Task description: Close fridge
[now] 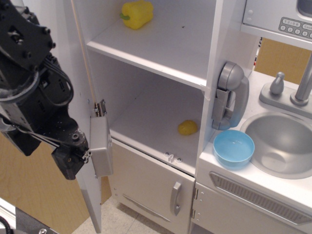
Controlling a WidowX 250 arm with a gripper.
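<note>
The fridge (161, 53) is a tall white cabinet and stands open, showing white shelves. Its door (91, 200) is swung out to the left and seen nearly edge-on, with the grey dispenser panel (101, 146) on its inner face. My black gripper (72, 157) is at the far left, on the inner side of the door, right beside the dispenser panel. Its fingers are hidden, so I cannot tell whether it is open or shut. A yellow pepper (137, 13) lies on the upper shelf and a small yellow fruit (187, 127) on the lower shelf.
Below the fridge is a smaller white door with a short grey handle (176, 197). To the right are a grey toy phone (229, 95), a blue bowl (234, 147), a sink (285, 144) with a faucet (304, 83), and a microwave panel (292, 24).
</note>
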